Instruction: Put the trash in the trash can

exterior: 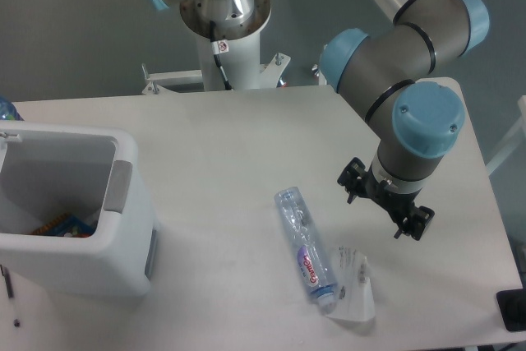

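White plastic trash can sits at the table's left edge, something colourful inside; right of it the clear bottle lies flat, touching the crumpled wrapper; further right the gripper hovers, fingers visible, spread wide.
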